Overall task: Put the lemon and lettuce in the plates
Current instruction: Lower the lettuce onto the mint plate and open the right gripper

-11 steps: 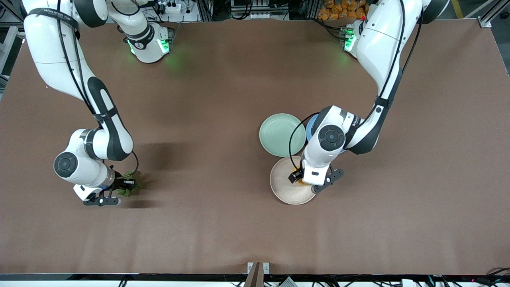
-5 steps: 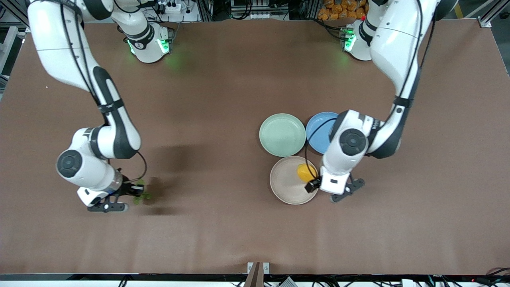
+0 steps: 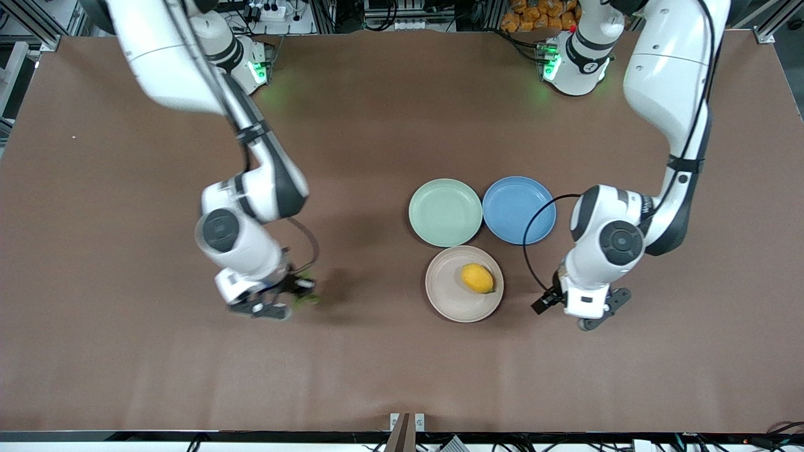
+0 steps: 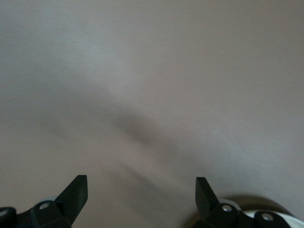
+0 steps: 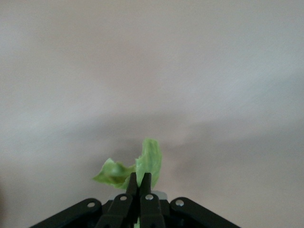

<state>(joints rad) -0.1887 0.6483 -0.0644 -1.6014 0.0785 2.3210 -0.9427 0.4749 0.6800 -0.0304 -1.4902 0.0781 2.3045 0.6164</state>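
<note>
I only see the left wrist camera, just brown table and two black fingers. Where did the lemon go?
Observer: The lemon lies in the beige plate, let go.
Operator: Is my gripper above it?
Observer: No, the left gripper hangs open over bare table, beside that plate toward the left arm's end.
Operator: What's the other arm doing?
Observer: The right gripper is shut on the lettuce, up in the air.
Operator: Which plate's free?
Observer: The mint green plate holds nothing.

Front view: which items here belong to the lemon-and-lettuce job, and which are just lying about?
Job: small yellow oval lemon in beige round plastic plate; ruffled green lettuce leaf held by right tool; empty mint green round plate.
Lying about: blue round plate.
</note>
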